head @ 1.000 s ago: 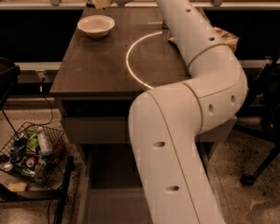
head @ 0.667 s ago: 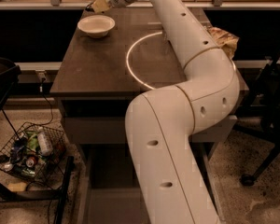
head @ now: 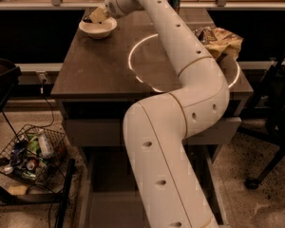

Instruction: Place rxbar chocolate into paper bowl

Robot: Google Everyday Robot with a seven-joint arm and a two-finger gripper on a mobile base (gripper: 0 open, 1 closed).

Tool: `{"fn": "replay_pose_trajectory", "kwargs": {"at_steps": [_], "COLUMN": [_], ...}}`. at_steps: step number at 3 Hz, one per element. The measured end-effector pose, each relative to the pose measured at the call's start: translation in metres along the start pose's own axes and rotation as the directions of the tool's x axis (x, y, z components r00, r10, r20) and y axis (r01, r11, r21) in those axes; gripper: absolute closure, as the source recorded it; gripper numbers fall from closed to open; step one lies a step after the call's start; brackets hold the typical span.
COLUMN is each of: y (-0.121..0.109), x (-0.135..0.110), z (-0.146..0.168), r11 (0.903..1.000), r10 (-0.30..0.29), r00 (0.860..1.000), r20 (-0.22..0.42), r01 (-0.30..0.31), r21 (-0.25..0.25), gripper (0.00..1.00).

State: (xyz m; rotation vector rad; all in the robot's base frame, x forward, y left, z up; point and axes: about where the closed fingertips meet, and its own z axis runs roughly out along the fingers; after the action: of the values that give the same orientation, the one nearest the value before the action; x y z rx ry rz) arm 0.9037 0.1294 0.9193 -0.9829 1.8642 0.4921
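The paper bowl [head: 99,29] is a small off-white bowl at the far left of the dark table [head: 99,70]. My gripper [head: 96,16] hangs just above the bowl's far rim, at the end of my white arm [head: 180,80] that reaches across the table. A small dark piece, the rxbar chocolate [head: 88,19], sticks out of the gripper's tip over the bowl. The gripper is shut on it. Most of the bar is hidden in the gripper.
A brown-and-yellow snack bag [head: 219,38] lies at the table's right edge. A can [head: 175,1] stands at the far edge behind my arm. A wire basket of clutter [head: 31,151] sits on the floor at left, a chair [head: 275,108] at right.
My gripper has come down and a little left, from beyond the bowl to just over its rim. The bowl has not moved.
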Motion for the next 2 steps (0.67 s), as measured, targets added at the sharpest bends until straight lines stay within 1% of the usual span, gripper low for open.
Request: {"fn": "replay_pose_trajectory", "kwargs": {"at_steps": [1, 2], "y": [0.0059, 0.0075], "x": [0.0053, 0.0069], "z": [0.0117, 0.0151], "r11": [0.9998, 0.9998], "r10": [0.007, 0.007], "r00": [1.000, 1.000], "r20": [-0.008, -0.011], "r01": [-0.007, -0.007], "r21": [-0.017, -0.021], "gripper": [1.00, 0.82]}}
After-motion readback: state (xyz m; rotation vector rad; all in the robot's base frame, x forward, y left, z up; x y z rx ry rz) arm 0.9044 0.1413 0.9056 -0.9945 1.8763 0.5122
